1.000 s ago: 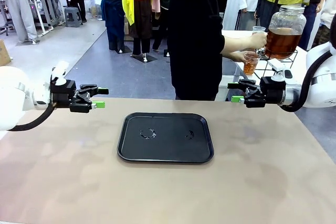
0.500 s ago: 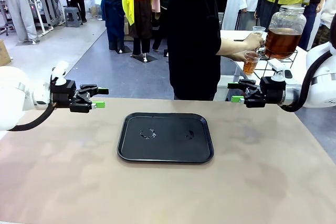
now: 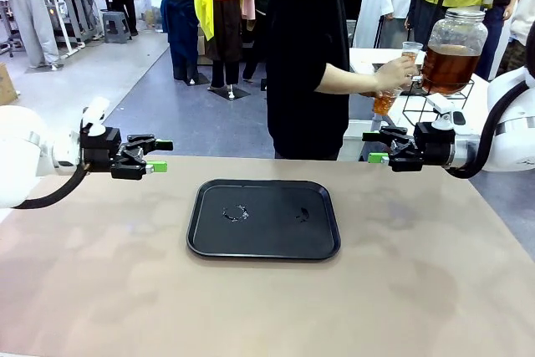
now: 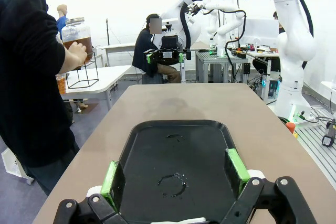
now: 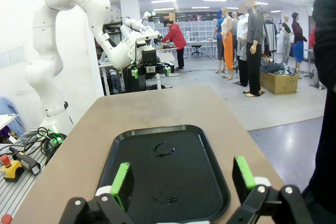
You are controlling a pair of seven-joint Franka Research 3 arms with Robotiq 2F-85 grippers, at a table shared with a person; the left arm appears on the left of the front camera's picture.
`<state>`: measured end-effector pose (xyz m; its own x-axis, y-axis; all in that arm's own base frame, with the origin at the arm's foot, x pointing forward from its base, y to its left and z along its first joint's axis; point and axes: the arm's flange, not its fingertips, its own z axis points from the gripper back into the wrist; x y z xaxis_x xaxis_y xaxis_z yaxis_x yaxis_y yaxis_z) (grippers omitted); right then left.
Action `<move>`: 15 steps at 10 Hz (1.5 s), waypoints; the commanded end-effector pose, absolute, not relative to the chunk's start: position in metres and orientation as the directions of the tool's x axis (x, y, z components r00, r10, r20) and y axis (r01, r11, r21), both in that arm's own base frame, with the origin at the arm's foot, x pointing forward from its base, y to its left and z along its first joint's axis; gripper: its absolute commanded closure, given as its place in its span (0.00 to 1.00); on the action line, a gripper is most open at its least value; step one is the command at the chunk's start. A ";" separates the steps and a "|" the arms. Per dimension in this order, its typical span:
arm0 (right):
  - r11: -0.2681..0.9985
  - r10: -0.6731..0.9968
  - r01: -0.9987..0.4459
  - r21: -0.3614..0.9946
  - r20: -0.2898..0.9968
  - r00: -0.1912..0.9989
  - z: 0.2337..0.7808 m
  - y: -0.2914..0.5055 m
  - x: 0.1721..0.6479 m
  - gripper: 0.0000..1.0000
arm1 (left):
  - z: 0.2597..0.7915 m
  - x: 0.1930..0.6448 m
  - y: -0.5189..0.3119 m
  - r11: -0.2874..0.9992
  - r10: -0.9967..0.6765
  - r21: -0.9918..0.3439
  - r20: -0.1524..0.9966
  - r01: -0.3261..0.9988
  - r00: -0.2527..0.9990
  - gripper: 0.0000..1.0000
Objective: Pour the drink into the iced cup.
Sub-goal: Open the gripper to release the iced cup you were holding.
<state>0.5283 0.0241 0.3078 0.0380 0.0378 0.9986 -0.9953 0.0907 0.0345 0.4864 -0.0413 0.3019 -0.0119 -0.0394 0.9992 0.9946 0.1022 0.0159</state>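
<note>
The drink (image 3: 447, 66) sits as amber liquid in a large lidded glass dispenser jar (image 3: 453, 49) on a black wire stand (image 3: 435, 99), on a white side table (image 3: 393, 110) beyond my right arm. The person's hand (image 3: 393, 73) holds a clear cup (image 3: 385, 102) of the same amber liquid just left of the jar; a second clear cup (image 3: 412, 48) shows above that hand, close to the jar. In the left wrist view the jar (image 4: 77, 34) stands behind the person's hand (image 4: 79, 53).

On my table (image 3: 267, 290) lies a black tray (image 3: 263, 218) with small wet marks on it. My left pincer (image 3: 159, 156) hangs over the table's left edge, green pads spread, gripping nothing. My right pincer (image 3: 374, 147) hangs at the right edge, likewise spread and unladen. Both are well apart from the tray.
</note>
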 end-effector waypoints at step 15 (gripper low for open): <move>0.088 0.038 -0.996 0.031 0.999 0.035 0.311 0.025 0.532 0.00 | 0.303 0.487 -0.043 0.113 -0.028 0.018 0.999 0.993 -0.015 0.00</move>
<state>0.5283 0.0241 0.3078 0.0381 0.0378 0.9986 -0.9953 0.0907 0.0345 0.4865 -0.0413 0.3019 -0.0120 -0.0394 0.9992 0.9946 0.1022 0.0160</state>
